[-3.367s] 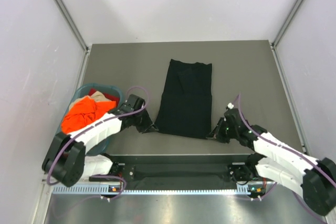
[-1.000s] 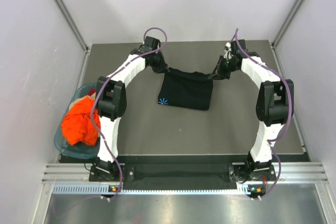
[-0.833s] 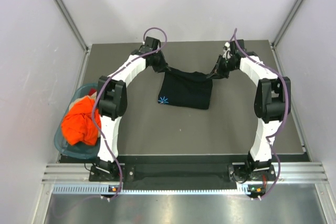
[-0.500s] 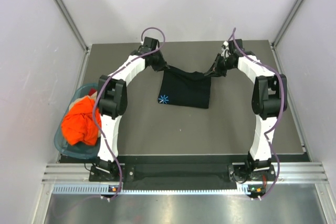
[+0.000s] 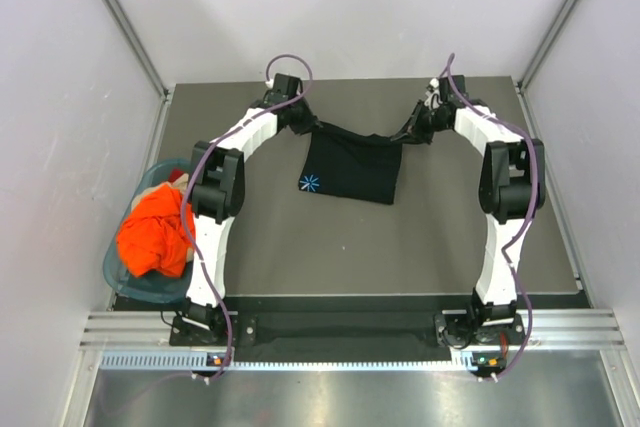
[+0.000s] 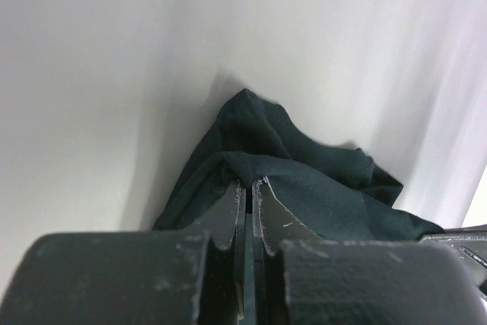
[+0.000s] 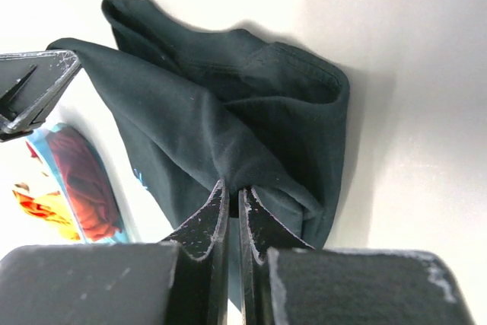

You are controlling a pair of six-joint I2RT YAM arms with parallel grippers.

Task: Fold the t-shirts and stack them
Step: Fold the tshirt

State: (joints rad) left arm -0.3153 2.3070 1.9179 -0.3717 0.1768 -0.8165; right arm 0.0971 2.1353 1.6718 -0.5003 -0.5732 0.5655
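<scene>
Both arms are stretched to the far half of the dark grey table point(image 5: 300, 247).

Left gripper point(image 6: 249, 184): jaws pinched nearly together, with a fold of the large black cloth t-shirt point(image 5: 350, 169) caught between the fingertips. Its wrist view shows dark fabric bunched just past the tips. From overhead it has the shirt's far left corner.

Right gripper point(image 7: 233, 188): jaws likewise closed to a thin slit on black cloth. Its wrist view shows the fabric gathered into the tips and hanging away in folds. From overhead it has the far right corner.

The black t-shirt is folded over into a rough rectangle, wider than it is deep, between the two grippers. Its far edge sags in a shallow curve from one pinched corner to the other, and its near part rests on the table. The small blue-white starburst mark point(image 5: 310, 183) faces up near the left near corner.

The bright orange cloth t-shirt point(image 5: 155, 232) is crumpled in a heap in the teal plastic basket point(image 5: 112, 272). The basket is at the table's left edge, well apart from the black shirt. I cannot tell what else is under the heap.
</scene>
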